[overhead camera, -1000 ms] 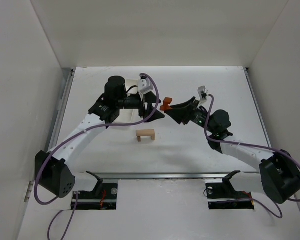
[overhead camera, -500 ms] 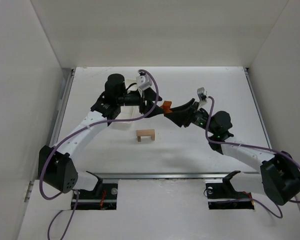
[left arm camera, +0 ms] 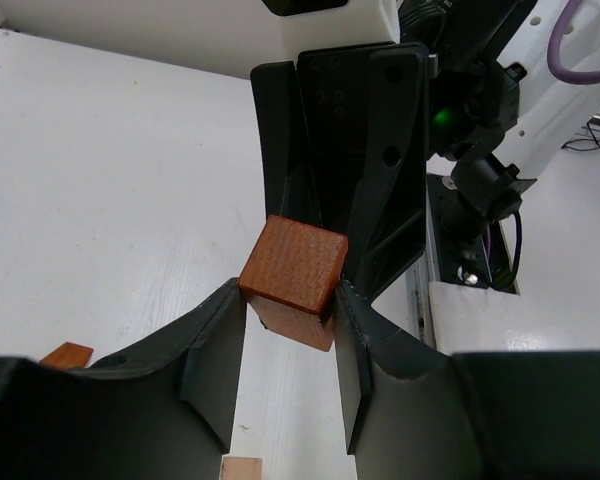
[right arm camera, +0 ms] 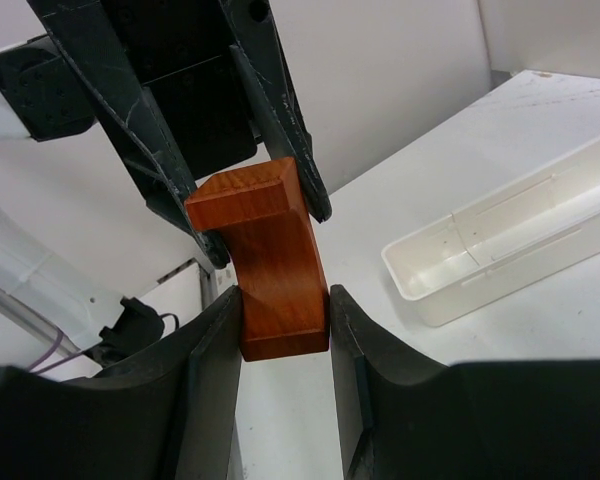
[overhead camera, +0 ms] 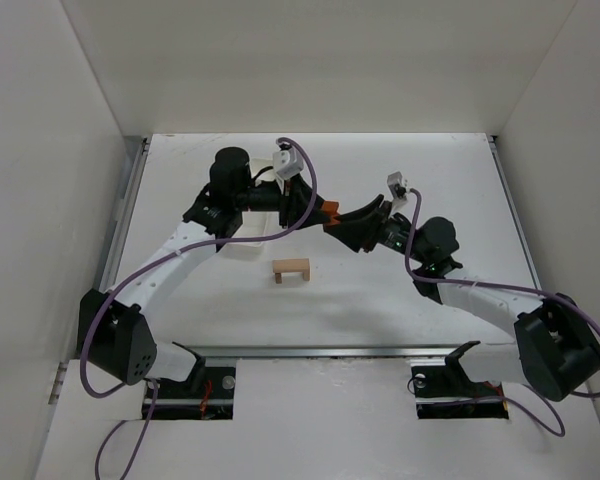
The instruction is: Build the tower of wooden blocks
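Step in hand: a mid-air handover of the red block (left arm camera: 292, 268) from one arm to the other, as I judge it.
Right tool (right arm camera: 283, 300): clenched on the lower part of the red block, one finger flat on each side, with the top end sticking out free so the other arm has something to take.
Left tool (left arm camera: 288, 300): it meets the block from the opposite side, and both fingers lie against the free end. It looks clamped on as well, though how firmly I cannot tell.
Where the block is: held up above the bench (overhead camera: 380, 300), between the two tool tips, beyond the arch and not touching it.
Arch (overhead camera: 291, 270): two tan uprights and a crossbar, standing on the bench in front of both arms, with nothing on top.
Tray (right arm camera: 500, 250): a long white one lying on the bench under the left arm, apart from the arch.
Why the swap: probably to regrip the block so it can go down on the crossbar the right way up.
Progress: the arch is standing and the roof piece is not yet placed.
Risk: if one tool lets go before the other holds firmly, the block could drop or twist.
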{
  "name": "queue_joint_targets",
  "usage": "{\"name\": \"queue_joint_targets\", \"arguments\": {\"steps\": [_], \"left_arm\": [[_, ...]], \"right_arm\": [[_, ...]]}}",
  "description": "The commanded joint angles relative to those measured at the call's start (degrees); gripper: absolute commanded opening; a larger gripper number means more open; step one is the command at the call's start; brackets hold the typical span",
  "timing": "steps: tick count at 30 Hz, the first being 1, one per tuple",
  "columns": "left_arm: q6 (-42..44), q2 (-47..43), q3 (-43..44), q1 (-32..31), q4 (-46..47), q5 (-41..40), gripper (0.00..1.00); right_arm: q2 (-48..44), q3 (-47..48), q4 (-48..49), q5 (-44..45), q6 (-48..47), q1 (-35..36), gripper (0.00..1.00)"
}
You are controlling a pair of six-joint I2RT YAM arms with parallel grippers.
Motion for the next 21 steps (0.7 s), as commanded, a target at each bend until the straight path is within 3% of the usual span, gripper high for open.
{"name": "queue_joint_targets", "arguments": {"steps": [1, 5, 10, 12, 13, 14, 15, 18, 21], "left_arm": [[-0.01, -0.89, -0.15, 0.13, 4.02, 2.53, 0.25], [1.84, -1.42, -0.15, 0.13, 0.67, 3.23, 0.25], [3.85, -1.42, 1.16, 0.13, -3.36, 3.24, 0.11], [9.10, -1.42, 4.32, 0.13, -10.88, 1.49, 0.10], [10.96, -1.42, 5.38, 0.13, -13.45, 0.17, 0.10], [12.81, -1.42, 6.52, 0.13, -16.00, -1.67, 0.01], [14.83, -1.42, 8.45, 0.13, -18.55, -5.60, 0.00], [24.58, -1.42, 10.92, 0.13, -28.40, -10.63, 0.00], [29.16, -1.42, 12.77, 0.13, -34.48, -16.35, 0.00]], "right_arm": [[-0.22, 2.34, 3.30, -1.00, -0.85, 0.52, 0.00], [-0.75, 2.34, 3.30, -0.99, -0.85, 0.52, 0.00], [-0.22, 3.65, 0.33, -0.99, -1.46, 0.52, 0.00], [-0.22, 5.31, -6.49, -0.29, -3.22, 0.52, 0.27], [-0.22, 5.85, -9.15, 0.41, -4.01, 0.52, 0.35], [-0.83, 5.85, -11.35, 0.42, -5.06, 0.52, 0.57], [-1.53, 6.55, -13.20, 0.42, -6.38, 0.52, 0.66], [-4.42, 6.03, -16.91, 2.69, -7.44, 0.52, 0.81], [-6.89, 4.54, -18.66, 5.77, -8.06, 0.52, 0.89]]}}
